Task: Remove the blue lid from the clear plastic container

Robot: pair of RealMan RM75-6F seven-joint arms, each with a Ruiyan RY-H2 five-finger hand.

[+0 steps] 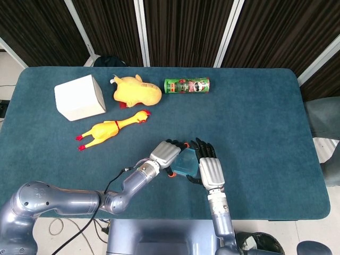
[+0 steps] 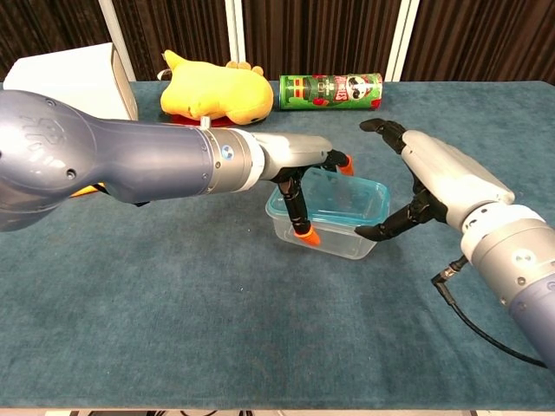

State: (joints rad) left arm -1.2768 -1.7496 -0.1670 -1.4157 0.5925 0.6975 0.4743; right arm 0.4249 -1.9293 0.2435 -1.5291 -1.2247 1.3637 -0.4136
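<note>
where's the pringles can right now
The pringles can lies on its side at the table's far edge, just right of the yellow plush toy.

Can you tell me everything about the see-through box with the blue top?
The clear plastic container is a small rectangular tub with rounded corners and see-through walls; nothing shows inside. Its blue lid is translucent and still sits on top. It stands upright on the blue-green table, near the middle, between both hands. The left hand reaches over its left end, one orange-tipped finger down against the front wall, another at the back. The right hand cups its right end.
</note>
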